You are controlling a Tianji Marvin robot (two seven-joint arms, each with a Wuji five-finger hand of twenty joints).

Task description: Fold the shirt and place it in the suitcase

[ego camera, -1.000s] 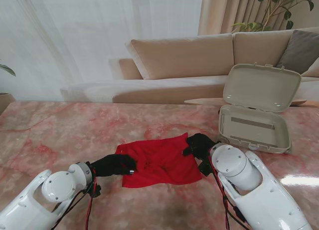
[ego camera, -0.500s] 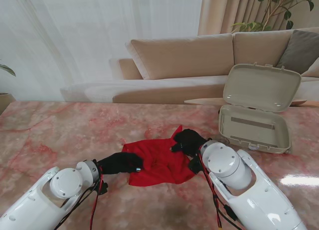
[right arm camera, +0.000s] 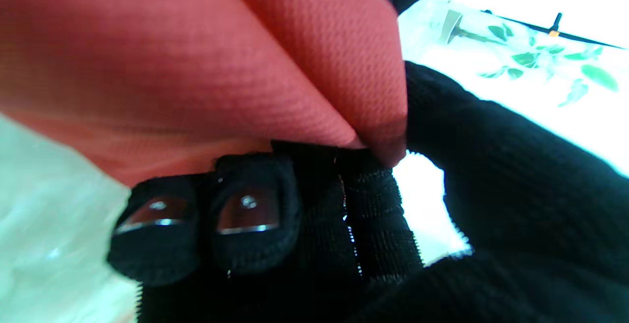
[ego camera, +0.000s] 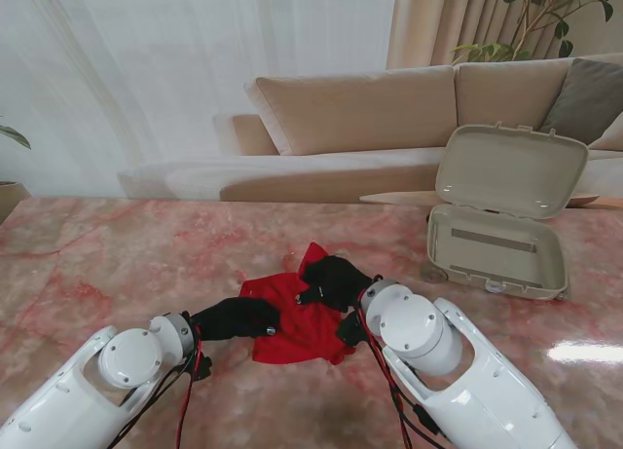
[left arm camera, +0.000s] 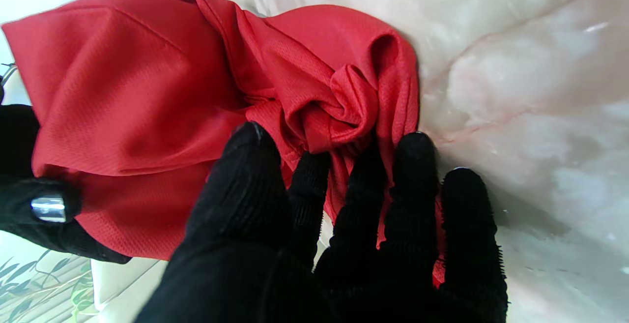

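On the table's middle, the shirt lies bunched. Right hand pinches a raised corner; left hand presses flat, fingers spread. Corner may slip (thin pinch), collapsing the fold short of the suitcase.

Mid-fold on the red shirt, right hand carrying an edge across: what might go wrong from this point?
1. The right hand pinches only a thin edge of the red shirt; the fabric may slip out before the fold lands.
2. Under the left hand the cloth is already bunched and twisted, so the fold may come out lumpy.
3. The left hand's fingers seem to rest flat rather than grip, so the shirt may drag across the marble table.
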